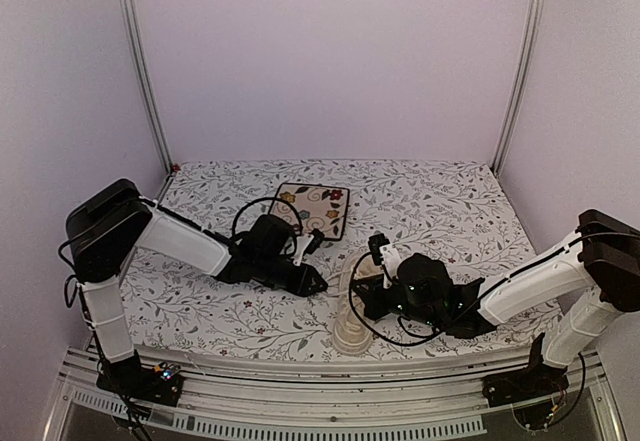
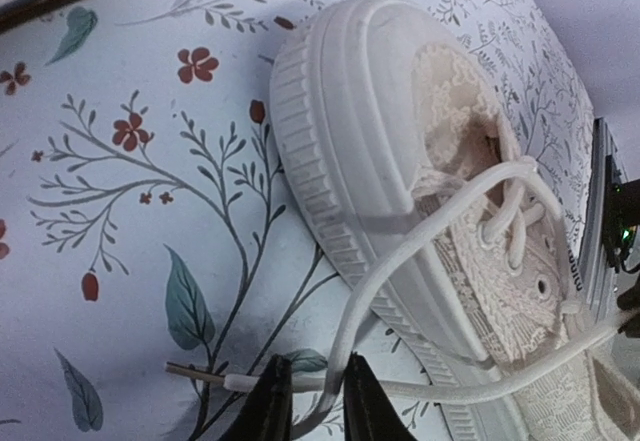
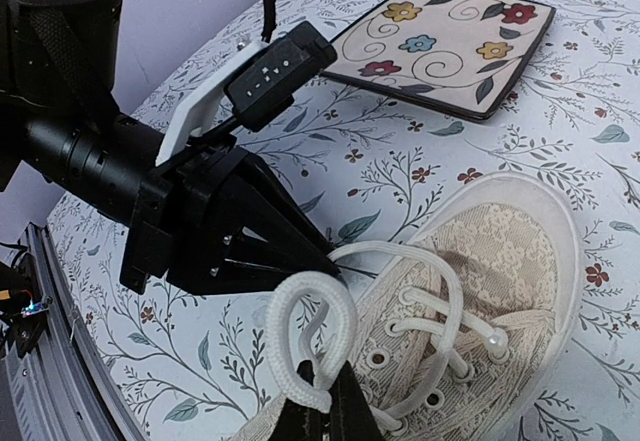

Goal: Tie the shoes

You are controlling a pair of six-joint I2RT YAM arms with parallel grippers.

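Floral-print tablecloth [image 1: 450, 201], lilac walls, metal posts [image 1: 140, 61] at far corners. Square floral plate [image 1: 312, 208] far-centre. Cream sneaker [image 3: 500, 261] near-centre btwn arms, toe toward plate. Left gripper [image 2: 308, 393] slightly open, closing on lace end [image 2: 240, 382]. Right gripper [image 3: 320, 406] clamped on lace loop [image 3: 308, 282]. Left arm crowds shoe's left side. Print on shoe side unreadable.

Robot lab booth: bare lilac walls [image 1: 330, 61], aluminium corner posts [image 1: 143, 71], floral-clothed table [image 1: 450, 211], mounting rail [image 1: 330, 401].
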